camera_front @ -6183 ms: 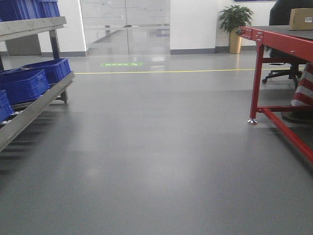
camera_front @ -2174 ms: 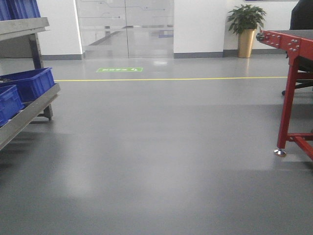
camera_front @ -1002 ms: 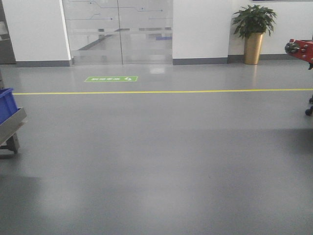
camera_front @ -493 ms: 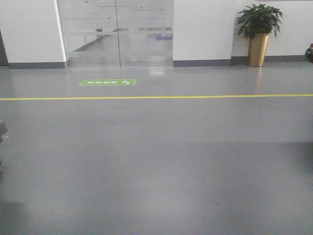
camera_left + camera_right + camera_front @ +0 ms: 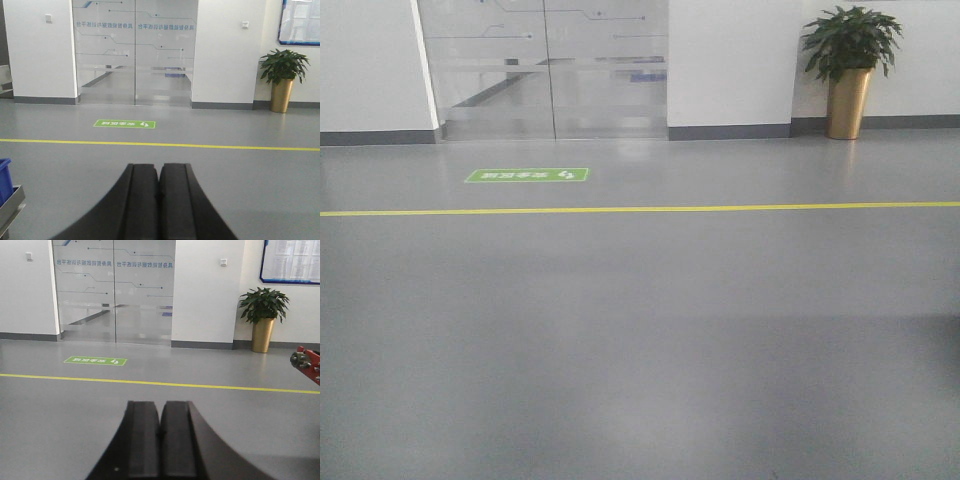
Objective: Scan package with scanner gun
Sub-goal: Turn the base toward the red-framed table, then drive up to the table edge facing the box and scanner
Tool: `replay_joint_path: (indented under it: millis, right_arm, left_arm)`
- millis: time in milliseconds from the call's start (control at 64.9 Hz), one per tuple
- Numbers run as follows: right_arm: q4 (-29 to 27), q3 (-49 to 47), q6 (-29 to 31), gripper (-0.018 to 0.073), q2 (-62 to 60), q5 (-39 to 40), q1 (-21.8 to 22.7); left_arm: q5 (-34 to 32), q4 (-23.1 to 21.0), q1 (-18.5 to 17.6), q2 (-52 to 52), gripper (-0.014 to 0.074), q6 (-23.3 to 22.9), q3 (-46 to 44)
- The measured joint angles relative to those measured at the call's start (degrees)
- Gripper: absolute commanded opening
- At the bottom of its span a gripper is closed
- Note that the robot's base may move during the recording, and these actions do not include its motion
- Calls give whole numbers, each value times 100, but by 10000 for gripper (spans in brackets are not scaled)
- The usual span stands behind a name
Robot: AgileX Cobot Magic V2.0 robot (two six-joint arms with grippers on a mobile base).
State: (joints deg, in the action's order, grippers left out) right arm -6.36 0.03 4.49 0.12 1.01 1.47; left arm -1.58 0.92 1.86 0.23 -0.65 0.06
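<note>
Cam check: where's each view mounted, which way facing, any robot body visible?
Front-facing: low, faces the glass doors across floor; no robot body.
Left wrist: forward over shut left gripper; blue crate at left.
Right wrist: forward over shut right gripper; red table corner at right.
All share doors, green floor sign, yellow line, potted plant.

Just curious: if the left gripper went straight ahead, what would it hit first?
Nothing close: open floor lies ahead of the left gripper, and the glass door far off is probably first, though depth is unclear.
</note>
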Motion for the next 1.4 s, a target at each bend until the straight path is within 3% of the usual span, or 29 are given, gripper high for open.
replay_joint_path:
  millis: [1403]
  right_arm:
    - [0,0,0,-162,0,-13,0]
  left_arm:
    - [0,0,0,0,-111,0,0]
